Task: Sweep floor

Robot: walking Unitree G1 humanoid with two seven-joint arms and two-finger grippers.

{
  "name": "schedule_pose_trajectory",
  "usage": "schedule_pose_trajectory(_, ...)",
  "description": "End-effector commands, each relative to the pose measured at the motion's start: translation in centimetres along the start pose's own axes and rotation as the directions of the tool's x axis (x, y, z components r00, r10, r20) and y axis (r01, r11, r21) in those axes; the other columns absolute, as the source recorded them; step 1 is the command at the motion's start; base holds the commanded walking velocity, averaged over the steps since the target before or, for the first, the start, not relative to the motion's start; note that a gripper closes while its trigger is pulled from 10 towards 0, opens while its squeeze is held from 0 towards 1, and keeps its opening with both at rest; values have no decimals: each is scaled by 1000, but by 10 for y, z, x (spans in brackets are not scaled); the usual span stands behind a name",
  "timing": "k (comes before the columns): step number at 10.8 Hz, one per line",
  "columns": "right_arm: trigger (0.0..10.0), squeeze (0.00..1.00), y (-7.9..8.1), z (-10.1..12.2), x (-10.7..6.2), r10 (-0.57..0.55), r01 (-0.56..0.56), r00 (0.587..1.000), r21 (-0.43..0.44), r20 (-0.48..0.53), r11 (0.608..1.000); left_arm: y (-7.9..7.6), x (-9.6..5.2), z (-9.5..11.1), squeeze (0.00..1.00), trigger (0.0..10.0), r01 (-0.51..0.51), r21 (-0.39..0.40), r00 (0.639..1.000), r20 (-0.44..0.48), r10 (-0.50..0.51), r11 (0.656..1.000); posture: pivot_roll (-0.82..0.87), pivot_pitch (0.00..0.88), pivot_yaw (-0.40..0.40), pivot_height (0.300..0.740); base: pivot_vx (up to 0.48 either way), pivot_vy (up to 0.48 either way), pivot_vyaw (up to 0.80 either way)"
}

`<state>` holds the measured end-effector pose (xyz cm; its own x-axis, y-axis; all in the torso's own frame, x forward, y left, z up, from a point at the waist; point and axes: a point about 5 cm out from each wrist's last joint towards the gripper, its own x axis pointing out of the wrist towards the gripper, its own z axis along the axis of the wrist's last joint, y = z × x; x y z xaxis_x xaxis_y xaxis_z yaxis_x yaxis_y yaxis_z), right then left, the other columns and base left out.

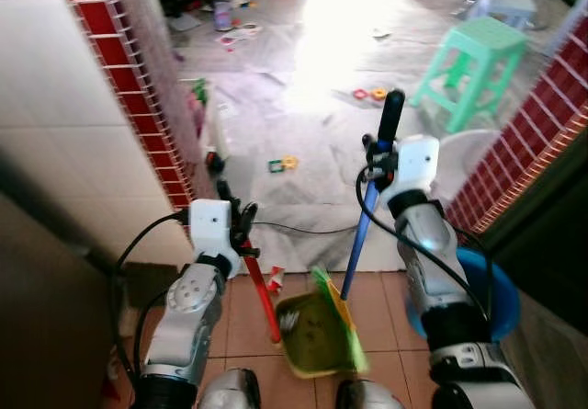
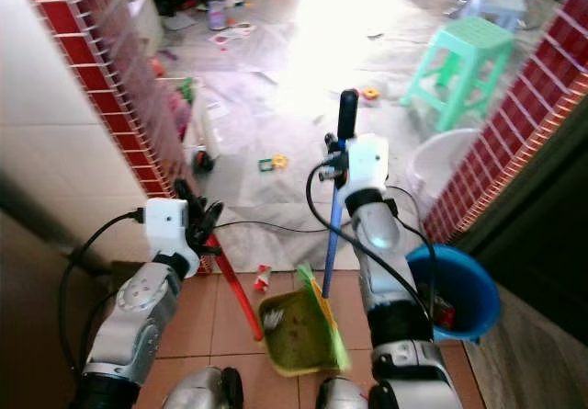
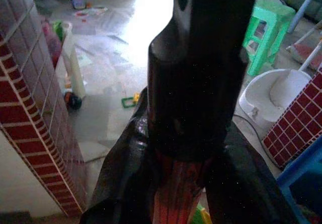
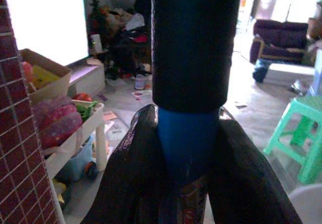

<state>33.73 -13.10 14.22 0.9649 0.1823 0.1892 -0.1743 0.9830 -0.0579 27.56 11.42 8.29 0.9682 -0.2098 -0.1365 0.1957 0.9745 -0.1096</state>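
A yellow dustpan (image 1: 317, 335) rests on the brown floor tiles just ahead of me, holding a little dirt. Its red handle (image 1: 262, 294) rises to my left gripper (image 1: 241, 230), which is shut on it; the left wrist view shows the red handle (image 3: 176, 194) between the black fingers (image 3: 126, 183). My right gripper (image 1: 378, 156) is shut on the blue broom handle (image 1: 360, 234), whose black grip (image 1: 391, 115) sticks up above it. The blue handle (image 4: 188, 143) sits between the fingers (image 4: 128, 173). The broom's green bristles (image 1: 340, 312) meet the dustpan's right edge.
Red-and-white tiled walls (image 1: 138, 87) flank a doorway on both sides. A blue bucket (image 2: 455, 289) stands at my right, a white basin (image 2: 441, 165) and a green stool (image 1: 478, 64) beyond it. Small toys (image 1: 283, 164) and litter (image 1: 274, 280) lie on the grey floor ahead.
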Motion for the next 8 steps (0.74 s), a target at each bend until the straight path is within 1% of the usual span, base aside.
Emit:
schedule_pose_trajectory(1,10000,0,5,15,8,-10,9,999,18,49,1000,4,0,22,0,10000,-30,7,994,103,29,1000,-36,0,40,740,0,0,0)
schedule_pose_trajectory(2,10000,0,8,17,8,-24,24,999,19,36,1000,4,-1,19,0,10000,-50,-15,995,91,52,999,-33,0,27,740,0,0,0)
schedule_pose_trajectory(3,10000,0,13,20,9,1,0,999,-34,36,999,-5,1,24,0,10000,-20,11,994,110,19,1000,-19,0,10,740,0,0,-800)
schedule_pose_trajectory(4,10000,0,13,18,8,-1,1,999,-28,32,1000,-8,1,24,0,10000,3,8,994,105,-3,1000,-9,0,13,740,0,0,-800)
schedule_pose_trajectory(5,10000,0,12,11,8,-12,12,1000,-13,10,1000,-5,3,23,0,10000,-6,2,995,100,6,1000,-15,0,22,740,0,0,-800)
schedule_pose_trajectory(7,10000,0,10,3,7,-30,31,999,47,-21,998,-1,8,24,0,10000,-25,-21,994,103,27,999,-36,0,37,740,0,0,-800)
schedule_pose_trajectory(8,10000,0,10,-5,5,-46,50,997,74,-58,996,-3,13,27,0,10000,-24,-30,993,112,27,999,-30,0,36,740,0,0,0)
